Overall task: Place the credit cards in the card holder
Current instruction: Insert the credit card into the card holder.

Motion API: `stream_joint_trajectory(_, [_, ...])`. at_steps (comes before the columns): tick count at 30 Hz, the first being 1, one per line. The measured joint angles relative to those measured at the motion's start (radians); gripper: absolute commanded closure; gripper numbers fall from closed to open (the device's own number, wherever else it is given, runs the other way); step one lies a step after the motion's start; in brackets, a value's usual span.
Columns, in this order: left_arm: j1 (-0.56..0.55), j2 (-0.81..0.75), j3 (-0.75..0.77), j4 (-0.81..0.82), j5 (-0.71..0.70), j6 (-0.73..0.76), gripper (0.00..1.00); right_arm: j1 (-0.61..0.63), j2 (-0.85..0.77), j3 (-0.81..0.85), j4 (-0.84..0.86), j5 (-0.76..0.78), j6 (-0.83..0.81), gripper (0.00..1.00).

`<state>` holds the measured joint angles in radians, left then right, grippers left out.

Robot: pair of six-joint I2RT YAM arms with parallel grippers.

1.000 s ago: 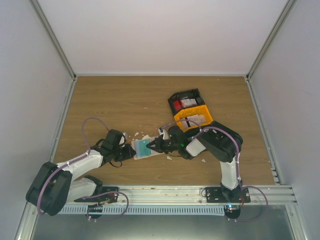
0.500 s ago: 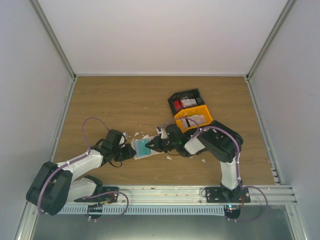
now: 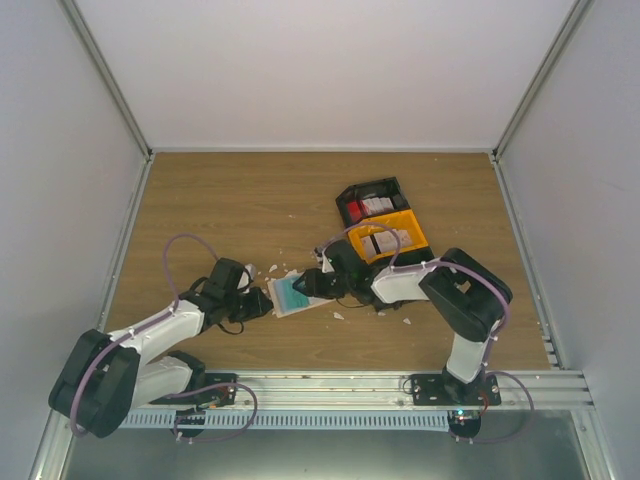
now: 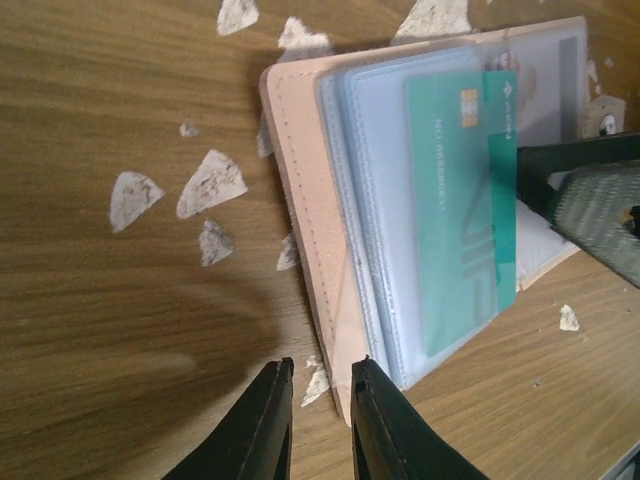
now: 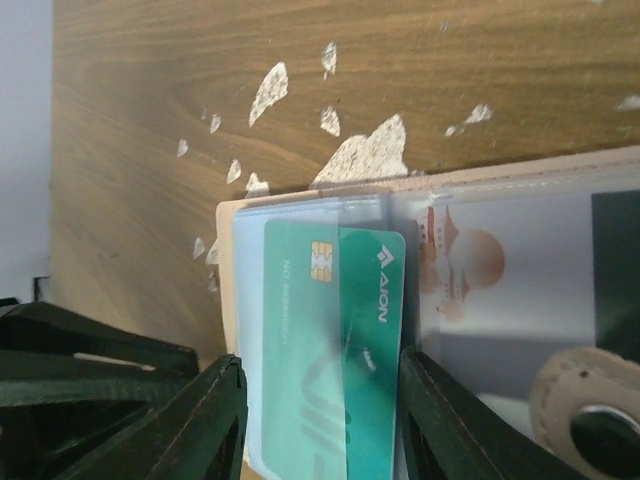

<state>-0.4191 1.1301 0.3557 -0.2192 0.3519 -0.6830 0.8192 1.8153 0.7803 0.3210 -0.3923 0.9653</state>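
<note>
R pincer (image 5: 322,368) sprang wide off teal card (image 4: 460,210); L pincer (image 4: 321,366) narrow at holder (image 4: 298,150) edge.

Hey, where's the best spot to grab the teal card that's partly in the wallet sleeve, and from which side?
Probably the darker strip of the teal card left outside the clear sleeve, approached from the side of the right gripper. The rest lies flat under plastic in the card holder, so only that edge is free.
</note>
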Motion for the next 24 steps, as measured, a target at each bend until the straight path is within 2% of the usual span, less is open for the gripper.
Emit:
stream_joint_trajectory(6, [0.0,-0.013,0.039,-0.024,0.0,0.008,0.79,0.034,-0.002,0.092,-0.167,0.104,-0.095,0.62])
stream_joint_trajectory(10, [0.0,-0.01,0.062,-0.024,0.003,0.016,0.78,0.055,0.003,0.145,-0.248,0.166,-0.142,0.62])
stream_joint_trajectory(14, [0.0,0.021,0.067,-0.009,0.011,0.022,0.74,0.066,0.016,0.167,-0.294,0.209,-0.174,0.6])
stream_joint_trajectory(24, [0.0,0.115,0.068,0.024,0.027,0.022,0.78,0.104,0.051,0.224,-0.347,0.243,-0.23,0.61])
